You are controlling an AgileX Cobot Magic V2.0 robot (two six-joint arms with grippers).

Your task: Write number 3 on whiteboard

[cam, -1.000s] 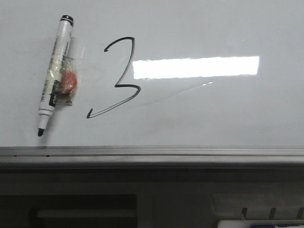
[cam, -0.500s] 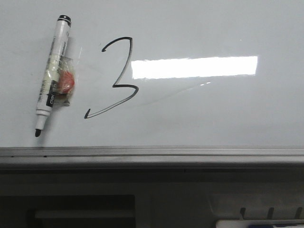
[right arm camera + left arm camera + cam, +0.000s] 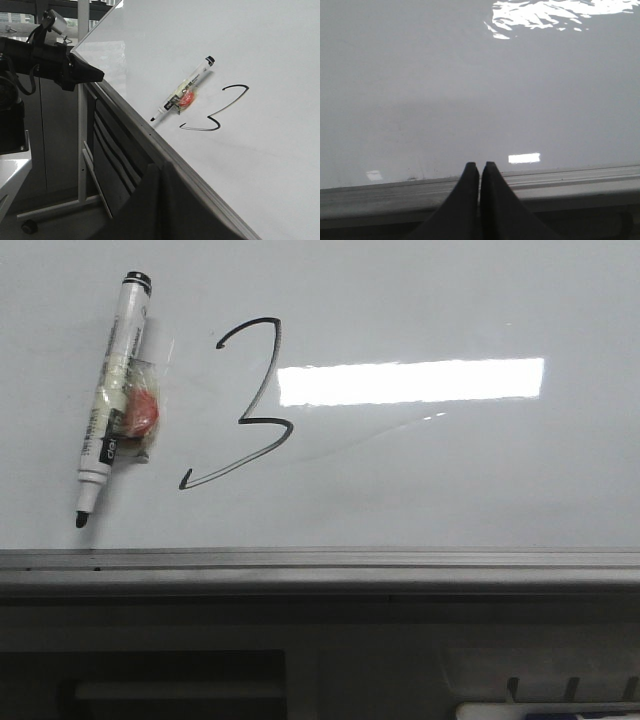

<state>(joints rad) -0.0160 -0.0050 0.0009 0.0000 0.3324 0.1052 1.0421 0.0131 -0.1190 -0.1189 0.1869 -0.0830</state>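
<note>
The 3 (image 3: 245,405) is drawn in thin black line on the left half of the whiteboard (image 3: 450,470), with a hooked top, an angular middle and a long tail running down to the lower left. Just to its right lies a bright rectangular reflection (image 3: 411,381) on the glossy surface. To its left, close beside but apart, a white marker (image 3: 113,400) lies on the board, uncapped, black tip toward the near edge, with a red blob wrapped in clear tape (image 3: 140,412) stuck to its barrel. The board's grey frame (image 3: 320,565) runs along the near side.

The left gripper (image 3: 480,172) sits over the frame, its black fingers pressed together on nothing. The right gripper (image 3: 161,172) also shows its dark fingers together and empty, near the frame, well apart from the marker.
</note>
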